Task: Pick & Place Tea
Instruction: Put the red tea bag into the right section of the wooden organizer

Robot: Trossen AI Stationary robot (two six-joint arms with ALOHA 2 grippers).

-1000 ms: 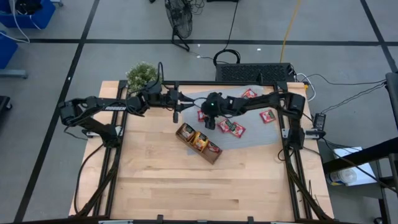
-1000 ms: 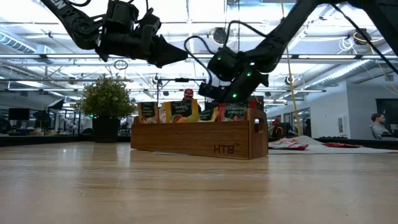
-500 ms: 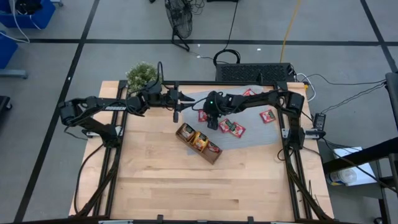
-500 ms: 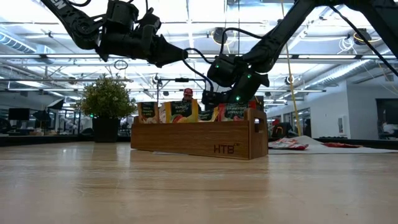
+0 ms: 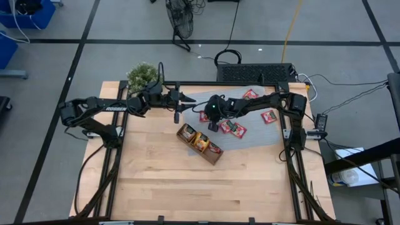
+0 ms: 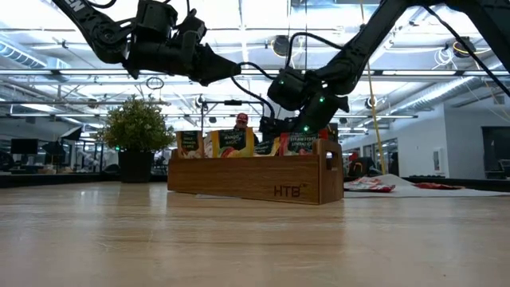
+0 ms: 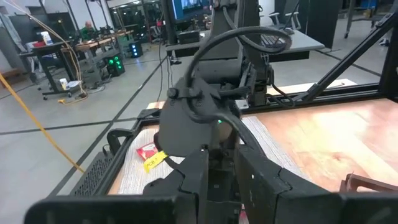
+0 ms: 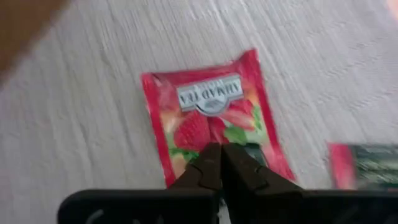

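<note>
A: Where is the tea, and which way does it lie?

B: A red sachet (image 8: 211, 121) lies flat on the grey mat (image 8: 93, 93), directly under the right claw (image 8: 219, 163). Its label end points away from the claw, long axis slightly slanted. The claw's fingers are pressed together, tips at the sachet's near half; whether they pinch it is unclear.

A: And the containers?

B: The wooden tray (image 5: 201, 143), just beside that claw on the table (image 5: 187, 181), holds upright sachets. The left claw (image 5: 179, 97) hovers nearby, fingers narrowly parted, empty.
</note>
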